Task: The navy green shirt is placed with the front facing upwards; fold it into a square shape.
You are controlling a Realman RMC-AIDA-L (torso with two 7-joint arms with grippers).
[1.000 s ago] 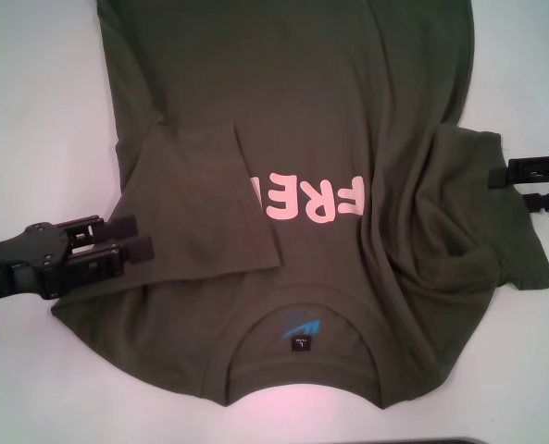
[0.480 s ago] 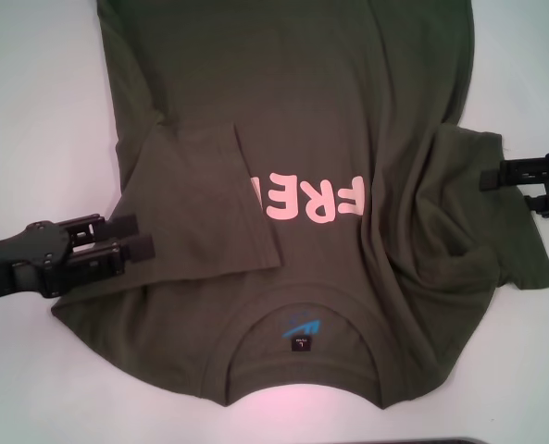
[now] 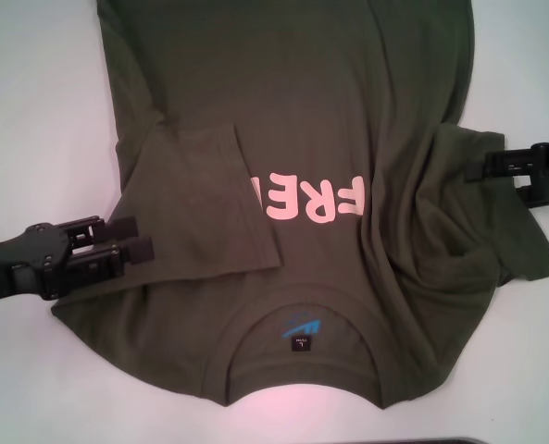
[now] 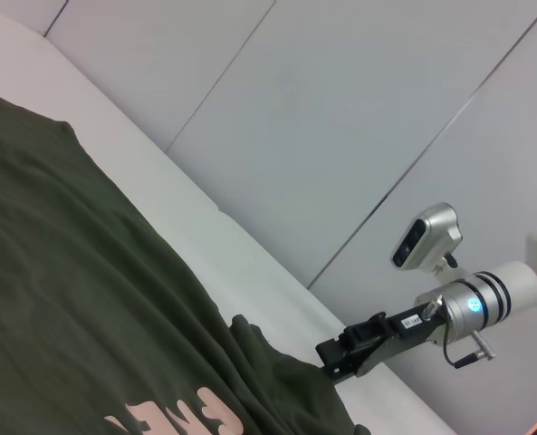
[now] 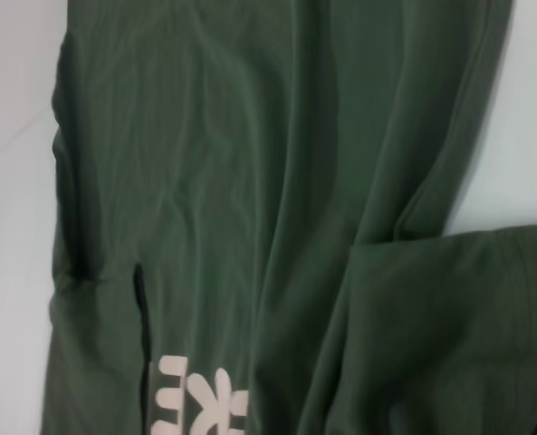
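A: Entry, sleeve stage. The navy green shirt [image 3: 348, 120] lay spread face-up on the white counter [image 3: 33, 92], collar [image 3: 297, 319] toward the robot, pink letters [image 3: 306, 197] partly showing. The sleeve on the robot's left [image 3: 195, 199] was folded inward over the chest, covering the end of the lettering. The sleeve on the robot's right [image 3: 496, 231] lay rumpled, bunched toward the body and not flat.

B: End effectors?

A: The left end effector [image 3: 143, 237] sat raised at the shirt's left edge, just beside the folded sleeve; its two fingers were parted, with no cloth seen between them. The right end effector [image 3: 485, 168] was at the outer edge of the right sleeve, near its upper hem. One finger reached over the fabric — no cloth was pinched there, and the fingers were apart. The left wrist view showed it [image 4: 336, 353] at the sleeve's edge, but contact was not clear there.

B: Step in hand?

A: Judged as the right-sleeve fold, the mirror of the left one already done. The body fold toward a square was not yet begun.

B: The next move?

A: It called for a firm hold on the sleeve hem, then a carry inward over the chest — laid flat, with the wrinkles near the armpit drawn out, so both side edges run parallel.
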